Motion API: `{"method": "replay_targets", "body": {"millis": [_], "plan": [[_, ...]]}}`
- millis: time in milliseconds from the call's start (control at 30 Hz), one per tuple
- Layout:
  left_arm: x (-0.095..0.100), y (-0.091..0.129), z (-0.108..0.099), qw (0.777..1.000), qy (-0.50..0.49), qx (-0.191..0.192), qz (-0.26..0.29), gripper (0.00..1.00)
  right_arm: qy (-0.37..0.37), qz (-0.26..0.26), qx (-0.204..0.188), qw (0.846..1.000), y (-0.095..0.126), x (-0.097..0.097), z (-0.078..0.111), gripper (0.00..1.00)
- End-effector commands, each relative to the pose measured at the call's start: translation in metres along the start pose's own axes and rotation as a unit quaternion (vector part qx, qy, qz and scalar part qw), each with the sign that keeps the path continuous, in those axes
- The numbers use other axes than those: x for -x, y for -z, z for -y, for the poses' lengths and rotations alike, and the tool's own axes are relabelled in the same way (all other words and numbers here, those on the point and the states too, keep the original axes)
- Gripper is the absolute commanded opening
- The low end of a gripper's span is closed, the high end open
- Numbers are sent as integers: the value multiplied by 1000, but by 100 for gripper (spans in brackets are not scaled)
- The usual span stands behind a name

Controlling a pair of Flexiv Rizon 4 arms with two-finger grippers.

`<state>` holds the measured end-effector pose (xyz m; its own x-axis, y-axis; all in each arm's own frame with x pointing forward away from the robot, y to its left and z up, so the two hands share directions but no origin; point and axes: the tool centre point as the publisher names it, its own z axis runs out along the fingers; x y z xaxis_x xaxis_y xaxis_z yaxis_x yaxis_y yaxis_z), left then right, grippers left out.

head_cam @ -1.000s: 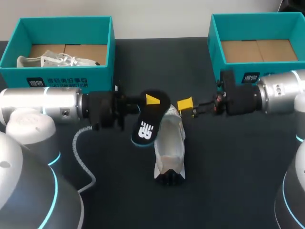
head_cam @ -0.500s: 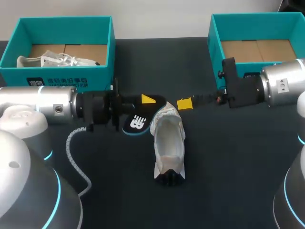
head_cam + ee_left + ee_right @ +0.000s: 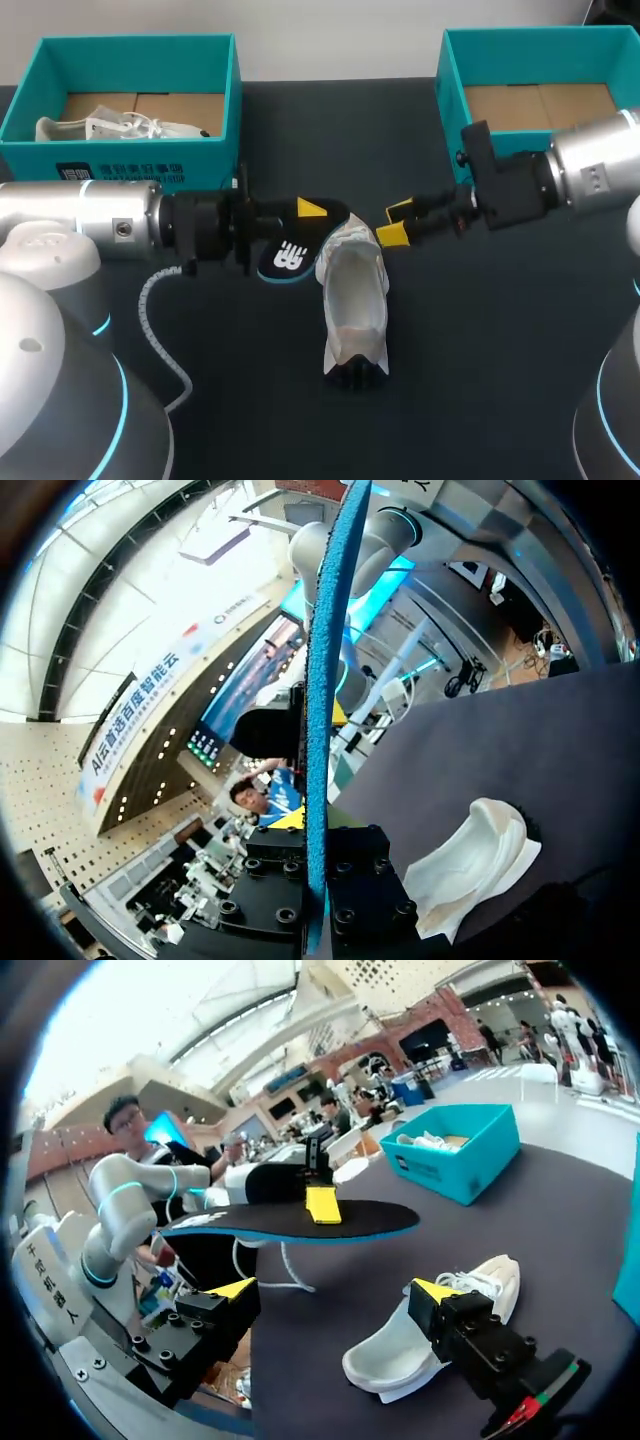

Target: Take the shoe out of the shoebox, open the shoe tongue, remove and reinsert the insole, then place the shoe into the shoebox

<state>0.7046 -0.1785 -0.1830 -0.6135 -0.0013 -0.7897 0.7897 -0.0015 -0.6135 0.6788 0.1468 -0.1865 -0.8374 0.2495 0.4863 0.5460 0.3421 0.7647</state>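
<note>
The insole is out of the shoe. The left claw is closed on it: 1 yellow tip sits on top and the other finger is under it. In the left wrist view the insole stands thin and blue right between the fingers. The insole sticks out ahead of that claw, with its far end just over the shoe's far end.

The right claw is wide open and holds nothing. Its 2 yellow tips hang just beside the same end of the shoe. From the right wrist view, the shoe lies ahead of and a little under that claw, and the insole floats ahead of it, higher up.

The shoe rests on the dark tabletop with its opening up, between the 2 claws.

I think the "take out the insole" part is done, and putting it back comes next. The left claw needs to tip the insole and slide it into the opening. The right claw may need to hold the shoe steady so it does not slip.

After that the shoe goes into a box. The right shoebox, behind the right claw, looks empty. The left shoebox, behind the left claw, holds another shoe.
</note>
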Motion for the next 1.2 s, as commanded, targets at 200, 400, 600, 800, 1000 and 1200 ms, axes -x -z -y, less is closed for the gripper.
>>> {"method": "replay_targets", "body": {"millis": [200,400,600,800,1000,1200], "plan": [[-1,0,2,1000,0,2,1,0,171,18,-72,982,10,-6,6,100],[-1,0,2,1000,0,2,1,0,171,18,-72,982,10,-6,6,100],[-11,3,15,999,24,-21,13,0,188,37,-87,978,11,-4,8,100],[-22,6,44,997,49,-56,25,0,230,78,-111,964,11,-1,15,100],[-30,5,65,996,54,-72,20,0,256,87,-132,954,9,7,24,100],[-41,-1,74,995,49,-79,24,0,261,86,-152,949,3,15,45,100]]}}
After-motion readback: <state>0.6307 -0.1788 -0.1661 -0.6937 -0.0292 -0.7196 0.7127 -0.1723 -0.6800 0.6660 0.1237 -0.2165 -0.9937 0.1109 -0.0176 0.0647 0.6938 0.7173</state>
